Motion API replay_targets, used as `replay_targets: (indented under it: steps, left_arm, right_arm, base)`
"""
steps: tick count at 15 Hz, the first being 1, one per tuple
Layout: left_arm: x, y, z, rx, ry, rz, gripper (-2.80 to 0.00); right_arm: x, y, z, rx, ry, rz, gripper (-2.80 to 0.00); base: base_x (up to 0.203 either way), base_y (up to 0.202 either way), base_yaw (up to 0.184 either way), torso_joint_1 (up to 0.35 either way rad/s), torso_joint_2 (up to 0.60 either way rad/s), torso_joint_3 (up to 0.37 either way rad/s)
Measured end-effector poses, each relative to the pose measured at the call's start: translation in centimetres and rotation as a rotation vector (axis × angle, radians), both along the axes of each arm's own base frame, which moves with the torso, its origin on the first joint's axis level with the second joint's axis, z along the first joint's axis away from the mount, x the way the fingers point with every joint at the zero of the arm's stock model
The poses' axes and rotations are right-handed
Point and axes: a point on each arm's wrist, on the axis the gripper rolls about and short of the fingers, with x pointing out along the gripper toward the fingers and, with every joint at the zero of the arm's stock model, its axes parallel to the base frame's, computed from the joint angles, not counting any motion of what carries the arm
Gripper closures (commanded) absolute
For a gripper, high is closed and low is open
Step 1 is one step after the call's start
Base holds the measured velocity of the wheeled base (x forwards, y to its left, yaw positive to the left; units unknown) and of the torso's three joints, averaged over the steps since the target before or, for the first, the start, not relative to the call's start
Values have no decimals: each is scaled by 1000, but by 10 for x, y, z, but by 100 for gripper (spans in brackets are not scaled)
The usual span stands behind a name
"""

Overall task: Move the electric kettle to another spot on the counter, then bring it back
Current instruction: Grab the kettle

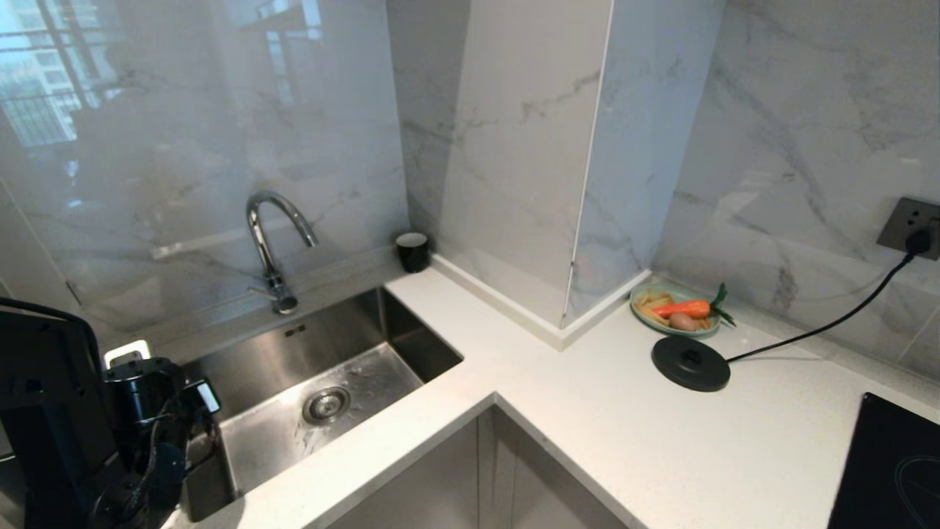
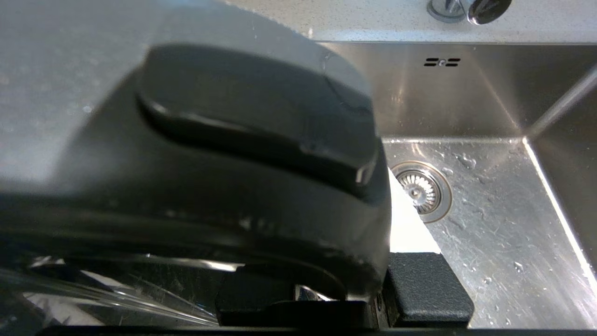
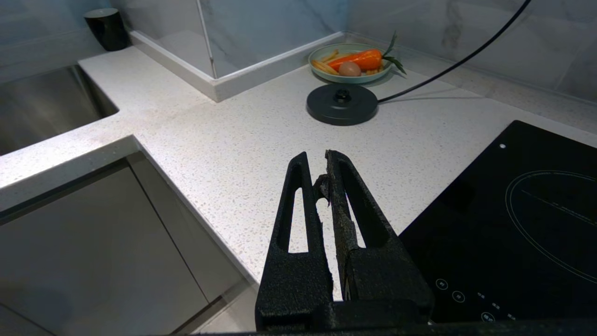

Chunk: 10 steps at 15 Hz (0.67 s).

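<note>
The electric kettle (image 1: pixel 44 397), black-handled, stands at the far left beside the sink. In the left wrist view its big loop handle (image 2: pixel 252 107) fills the picture, with part of the grey lid (image 2: pixel 70 93) behind. My left gripper (image 2: pixel 345 284) is shut on the base of that handle, one finger (image 2: pixel 429 289) pressed against its side; in the head view only the arm's wrist (image 1: pixel 147 397) shows next to the kettle. My right gripper (image 3: pixel 322 163) is shut on nothing and hangs over the counter (image 3: pixel 233 140) beside the hob.
The steel sink (image 1: pixel 382 323) with its tap (image 1: pixel 272 242) lies right of the kettle. Farther right on the counter (image 1: pixel 587 441) are a small black cup (image 1: pixel 413 251), the corded round power base (image 1: pixel 690 363), a plate of vegetables (image 1: pixel 637 305) and the black hob (image 1: pixel 888 470).
</note>
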Motion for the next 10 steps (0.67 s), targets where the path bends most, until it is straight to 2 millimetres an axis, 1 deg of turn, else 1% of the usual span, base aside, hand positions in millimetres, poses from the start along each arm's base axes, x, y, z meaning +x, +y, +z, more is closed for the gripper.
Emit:
replay_targets:
  steps: [3, 10]
  left_arm:
    - [0, -1, 4, 11, -6, -8, 0]
    - [-1, -18, 29, 70, -58, -77, 0]
  right_arm:
    - [0, 0, 0, 0, 0, 0, 0]
    - [0, 0, 0, 0, 0, 0, 0]
  base:
    - [0, 0, 0, 0, 0, 0]
    - [0, 0, 0, 0, 0, 0]
